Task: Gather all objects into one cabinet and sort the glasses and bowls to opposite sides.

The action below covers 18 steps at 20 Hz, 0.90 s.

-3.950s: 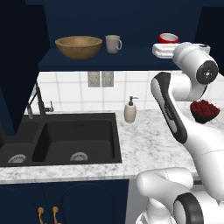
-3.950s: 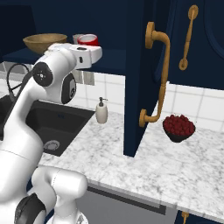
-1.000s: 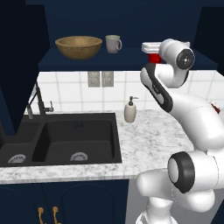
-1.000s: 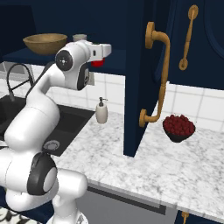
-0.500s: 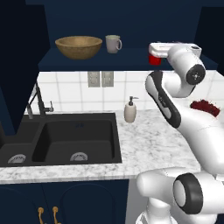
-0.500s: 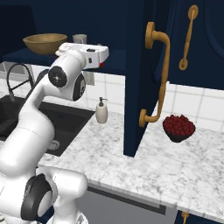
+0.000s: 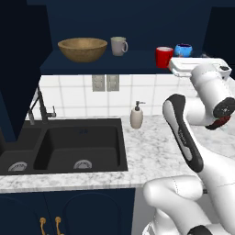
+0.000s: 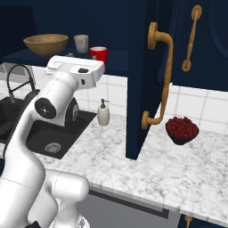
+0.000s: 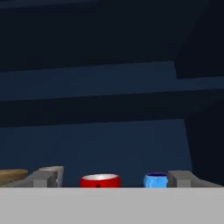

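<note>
Open wall cabinet (image 7: 128, 27) with its navy shelf (image 7: 137, 62) carrying all four tableware pieces. The wooden bowl (image 7: 83, 48) sits toward the left end of the shelf, with the grey mug (image 7: 119, 46) just beside it on the right; the red cup (image 7: 164, 57) and the blue vessel (image 7: 183, 49) stand close together toward the right end, well apart from the bowl. This spacing suits the sorting goal only in part: the red cup is already opposite the bowl, whereas the mug, being a drinking vessel, appears still on the bowl's side and would likely need moving rightward.

The claw (image 9: 112, 180) is raised to shelf height, just in front of the red cup and blue vessel, its fingers (image 9: 43, 178) spread wide with nothing between them. In the hand view the cup and the blue vessel both fall inside the gap between the tips, which suggests the hand is level with the shelf's front edge rather than committed to one piece.

Below, on the marble bench (image 7: 151, 142), stand a soap dispenser (image 7: 136, 115) beside the black sink (image 7: 80, 147); a bowl of red fruit (image 8: 181, 130) rests past the open cabinet door (image 8: 147, 80). None of these belongs to the sorting.
</note>
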### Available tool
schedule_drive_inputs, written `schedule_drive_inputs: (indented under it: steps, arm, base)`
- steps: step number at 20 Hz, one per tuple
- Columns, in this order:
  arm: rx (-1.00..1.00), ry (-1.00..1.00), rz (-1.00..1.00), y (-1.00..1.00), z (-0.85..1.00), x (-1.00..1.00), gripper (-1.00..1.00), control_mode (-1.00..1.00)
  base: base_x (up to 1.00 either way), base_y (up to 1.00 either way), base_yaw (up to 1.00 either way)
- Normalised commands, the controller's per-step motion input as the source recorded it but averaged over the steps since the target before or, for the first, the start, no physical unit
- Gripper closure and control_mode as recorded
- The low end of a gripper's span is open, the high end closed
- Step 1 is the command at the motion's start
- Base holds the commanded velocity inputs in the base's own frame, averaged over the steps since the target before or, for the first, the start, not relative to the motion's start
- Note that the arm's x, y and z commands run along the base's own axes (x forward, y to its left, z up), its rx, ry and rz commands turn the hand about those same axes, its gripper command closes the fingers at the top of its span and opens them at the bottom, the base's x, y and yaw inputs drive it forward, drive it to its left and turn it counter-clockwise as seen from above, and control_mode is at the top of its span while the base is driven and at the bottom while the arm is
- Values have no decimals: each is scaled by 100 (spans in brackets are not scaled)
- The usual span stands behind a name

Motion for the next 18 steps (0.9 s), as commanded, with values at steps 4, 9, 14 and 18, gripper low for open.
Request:
schedule_drive_inputs:
  steps: [4,9,14,18]
  arm:
    - [0,-10,0,0,0,-100,-100,-100]
    - [0,-19,0,0,0,-100,-100,-100]
    - [0,-25,0,0,0,-100,-100,-100]
    - [0,-24,0,0,0,-100,-100,-100]
  base:
    - [0,0,0]
    - [0,0,0]
    - [0,0,0]
    - [0,0,0]
